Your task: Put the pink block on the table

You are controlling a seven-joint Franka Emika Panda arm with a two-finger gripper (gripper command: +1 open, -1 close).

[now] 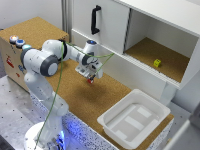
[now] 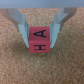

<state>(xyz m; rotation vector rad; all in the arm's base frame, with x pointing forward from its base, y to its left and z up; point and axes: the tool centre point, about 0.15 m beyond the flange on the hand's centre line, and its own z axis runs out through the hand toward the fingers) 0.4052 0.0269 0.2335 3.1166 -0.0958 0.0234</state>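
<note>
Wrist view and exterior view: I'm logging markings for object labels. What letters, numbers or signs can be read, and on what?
"A" and "H": black letters on two faces of the pink block, held between the gripper fingers.
Red mark on the wooden box front: too small to read.
Yellow cube: nothing legible.

Pink lettered block [image 2: 40, 40], above cork table [image 1: 85, 100]

One pink block [image 2: 40, 40], one yellow cube [image 1: 157, 63], one tray [image 1: 116, 126]

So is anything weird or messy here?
Nothing stands out. The gripper holds the pink block squarely above the table, the yellow cube sits in the cabinet, and nothing looks spilled.
</note>
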